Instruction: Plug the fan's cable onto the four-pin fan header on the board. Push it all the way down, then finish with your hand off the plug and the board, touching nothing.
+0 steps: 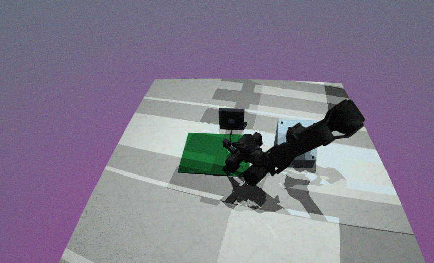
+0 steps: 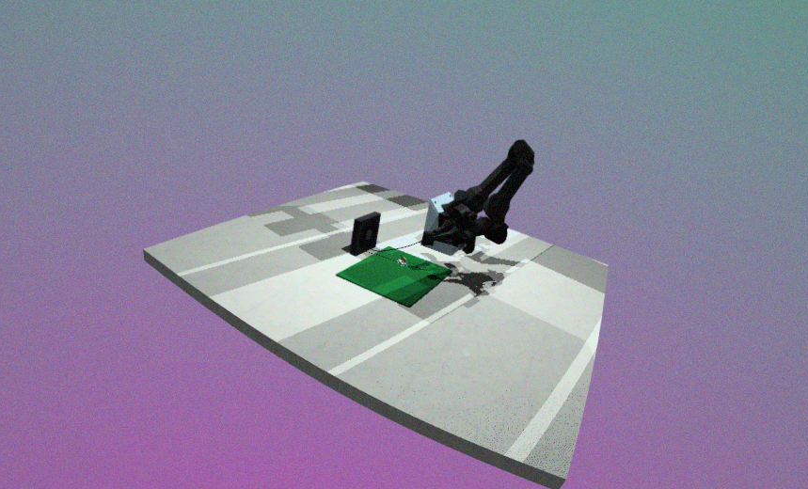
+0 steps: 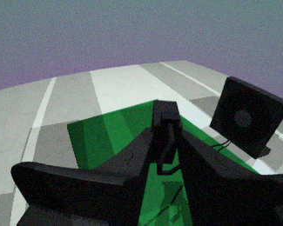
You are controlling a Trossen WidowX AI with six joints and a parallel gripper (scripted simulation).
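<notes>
The green board (image 1: 195, 148) (image 2: 388, 285) (image 3: 92, 148) lies flat. The black fan (image 1: 226, 115) (image 2: 365, 234) (image 3: 243, 117) stands upright behind it. Its thin dark cable (image 1: 231, 135) (image 2: 403, 245) runs to my gripper (image 1: 226, 143) (image 2: 426, 239) (image 3: 166, 132). The gripper is shut on the cable's dark plug (image 3: 165, 112), above the board at its arm side. A small pale part (image 2: 402, 261), apparently the header, sits on the board in the exterior view, apart from the gripper. The fingers hide it in the wrist view. The plug's pin side is not visible.
A pale blue block (image 1: 283, 129) (image 2: 432, 212) with small dark holes stands beside the board, partly behind my arm. The arm reaches in low from the right in the top view. Strong shadows cross everything.
</notes>
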